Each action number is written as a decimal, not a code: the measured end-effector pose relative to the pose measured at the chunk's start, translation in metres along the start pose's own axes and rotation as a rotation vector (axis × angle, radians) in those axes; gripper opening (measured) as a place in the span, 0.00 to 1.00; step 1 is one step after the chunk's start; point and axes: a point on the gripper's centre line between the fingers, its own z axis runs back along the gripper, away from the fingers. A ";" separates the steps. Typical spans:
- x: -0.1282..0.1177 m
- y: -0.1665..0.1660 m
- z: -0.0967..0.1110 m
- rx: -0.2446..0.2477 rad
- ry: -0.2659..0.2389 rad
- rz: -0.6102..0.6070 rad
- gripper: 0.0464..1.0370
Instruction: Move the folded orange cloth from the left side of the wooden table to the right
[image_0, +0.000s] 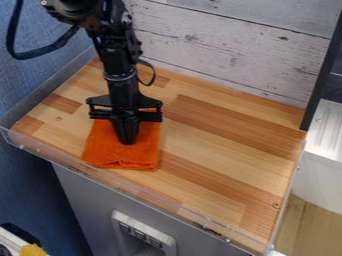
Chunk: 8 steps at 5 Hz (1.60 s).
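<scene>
Lying flat nr. the clear front rim (160, 202), view left, an orange cloth (141, 159) is met from above by the blk. gripper (127, 141), its fingers set narrow; whether fabric is pinched can't be told. Contact appears made, w/ no lift shown. The wood worktop (234, 150) is backed by whitewashed planks (220, 50).

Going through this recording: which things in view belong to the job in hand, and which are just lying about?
In the job:
- orange cloth, on the wooden tabletop
- gripper, pointing down at the cloth

Just there:
- white panel below the tabletop
- yellow item, bottom left
- black post, right
</scene>
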 end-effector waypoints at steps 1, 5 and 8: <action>0.001 -0.018 -0.001 0.002 -0.010 -0.053 0.01; -0.023 -0.087 -0.003 0.032 0.002 -0.297 0.01; -0.050 -0.100 0.028 0.039 0.061 -0.401 0.44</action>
